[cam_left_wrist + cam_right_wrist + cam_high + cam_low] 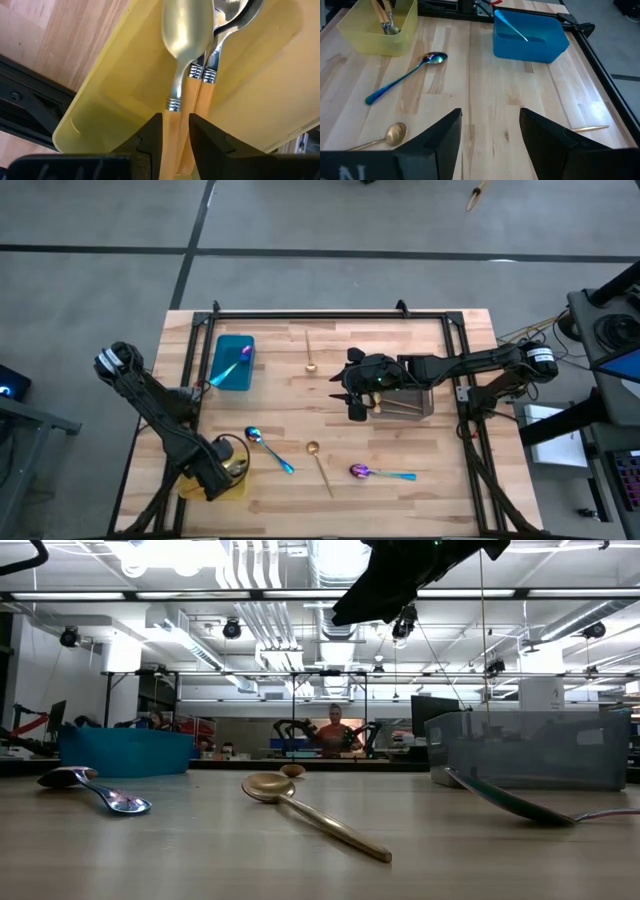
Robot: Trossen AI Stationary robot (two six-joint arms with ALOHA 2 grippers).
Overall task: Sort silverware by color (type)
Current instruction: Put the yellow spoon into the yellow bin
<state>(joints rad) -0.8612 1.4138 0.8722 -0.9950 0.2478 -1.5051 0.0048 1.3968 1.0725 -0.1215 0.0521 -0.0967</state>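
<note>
A: Left wrist view gives us the left fingers [175, 132] narrow around an orange-handled spoon [181, 60] inside the yellow tray [100, 95] at the bench's [400, 390] front-left corner; two more orange handles lie beside it.

B: We see the right fingers [490, 130] wide and holding nothing, above mid-bench beside the grey tray [408, 402]; a teal-handled spoon [268, 448], a gold spoon [320, 465] and another teal-handled one [380, 473] lie along the front; the teal tray [232, 363] holds one.
</note>
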